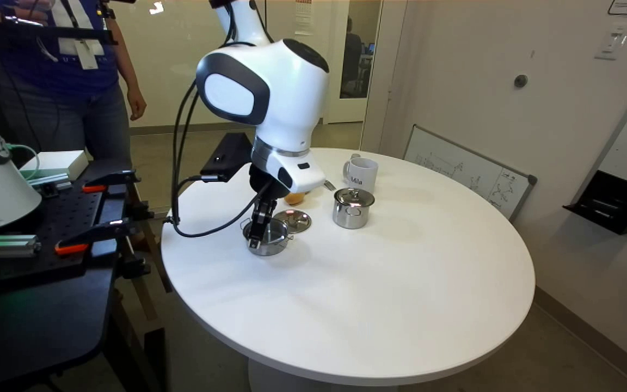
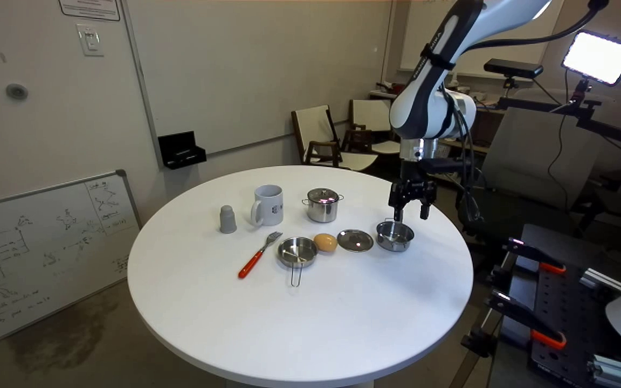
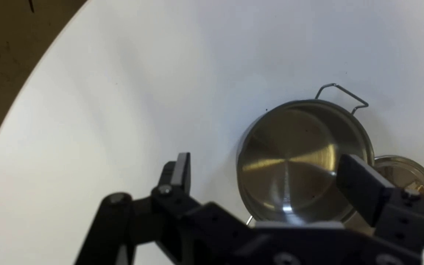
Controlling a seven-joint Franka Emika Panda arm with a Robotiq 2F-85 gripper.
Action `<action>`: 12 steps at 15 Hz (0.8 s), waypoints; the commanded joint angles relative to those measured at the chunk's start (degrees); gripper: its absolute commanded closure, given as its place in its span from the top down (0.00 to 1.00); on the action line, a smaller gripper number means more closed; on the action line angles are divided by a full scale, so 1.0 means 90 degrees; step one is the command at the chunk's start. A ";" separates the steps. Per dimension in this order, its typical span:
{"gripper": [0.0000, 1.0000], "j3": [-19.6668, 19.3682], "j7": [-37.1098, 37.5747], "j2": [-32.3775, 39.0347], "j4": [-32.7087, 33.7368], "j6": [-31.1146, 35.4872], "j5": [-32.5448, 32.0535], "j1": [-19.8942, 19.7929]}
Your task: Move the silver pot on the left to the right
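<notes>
Fingers (image 3: pixel 183 171) parted, holding nothing — the silver pot (image 3: pixel 289 154) lies below them, off-centre: in the wrist view its wall shows between the fingertips, one over table (image 3: pixel 98 121), one over the pot's inside — likely suiting a straight-down rim pinch.

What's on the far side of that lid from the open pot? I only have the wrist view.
Observer: A yellow-orange egg-shaped thing, next to the lid in both exterior views.
Operator: And past that?
Observer: A small silver pan, in an exterior view. Can't tell if the two touch.
Operator: Anything out there taller than the open pot?
Observer: Yes, a lidded silver pot for one, in both exterior views.
</notes>
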 commanded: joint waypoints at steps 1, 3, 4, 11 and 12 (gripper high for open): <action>1.00 0.0029 0.0151 0.0360 0.0206 0.0197 -0.0232 -0.0048; 1.00 0.0040 0.0158 0.0526 0.0293 0.0239 -0.0284 -0.0056; 1.00 0.0036 0.0174 0.0612 0.0339 0.0274 -0.0305 -0.0062; 0.68 0.0016 0.0308 0.0981 0.0628 0.0307 -0.0344 -0.0099; 0.60 0.0034 0.0317 0.0980 0.0641 0.0303 -0.0322 -0.0122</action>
